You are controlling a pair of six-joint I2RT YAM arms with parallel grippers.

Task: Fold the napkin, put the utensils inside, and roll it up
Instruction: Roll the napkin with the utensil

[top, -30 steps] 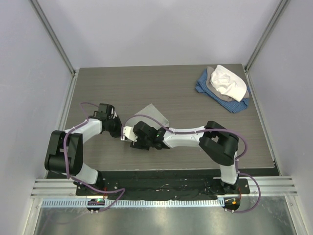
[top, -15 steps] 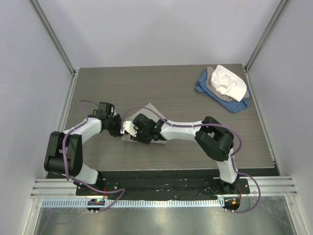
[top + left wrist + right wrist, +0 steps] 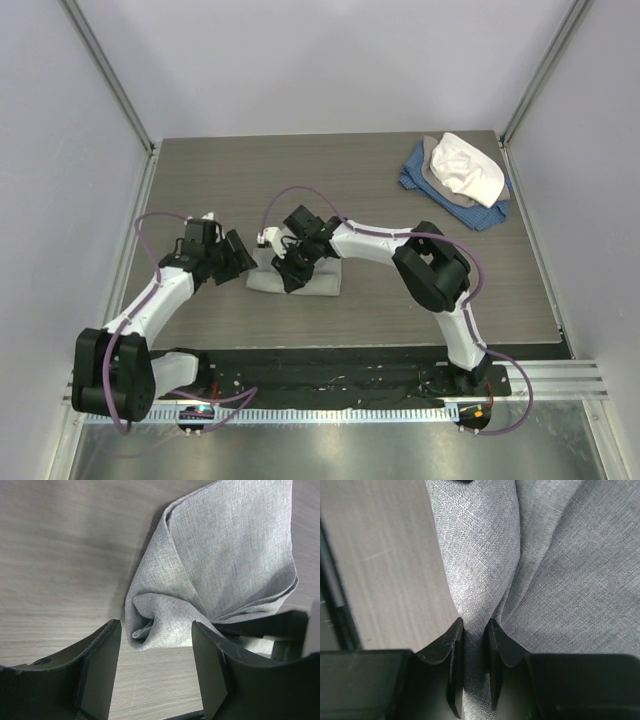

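Clearly right claw pinching napkin fold; left claw apart, near napkin end

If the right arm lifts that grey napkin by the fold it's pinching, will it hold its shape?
Probably not: the napkin looks floppy, bunching into soft creases at the right fingers. Thin weave, likely light. Its loose rolled end may unfurl.
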